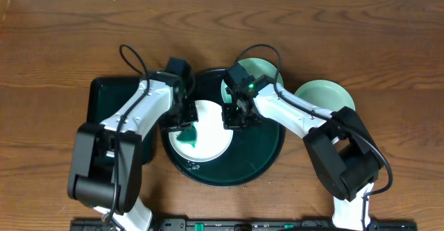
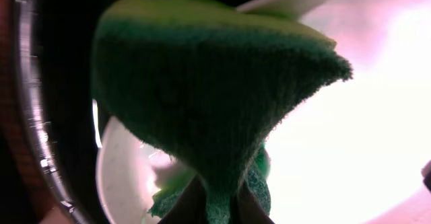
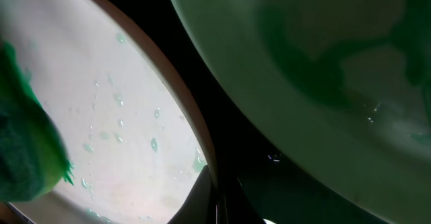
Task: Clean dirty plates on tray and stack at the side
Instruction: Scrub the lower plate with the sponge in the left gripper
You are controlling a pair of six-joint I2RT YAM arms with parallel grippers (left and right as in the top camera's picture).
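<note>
The round dark tray [image 1: 267,151] lies at the table's middle. A white plate [image 1: 211,137] with wet green droplets lies on its left half. My left gripper [image 1: 182,120] is shut on a green sponge [image 1: 186,137] that rests on the plate's left side; in the left wrist view the sponge [image 2: 202,83] covers much of the plate [image 2: 350,116]. My right gripper [image 1: 236,116] is shut on this plate's right rim [image 3: 202,150]. A second, pale-mint plate [image 1: 262,70] with green smears [image 3: 323,62] sits at the tray's back. A third plate [image 1: 326,96] lies on the table to the right of the tray.
A black rectangular tray [image 1: 100,103] lies left of the round tray, partly under my left arm. Bare wooden table [image 1: 388,57] surrounds the trays. The arms' bases stand at the front edge.
</note>
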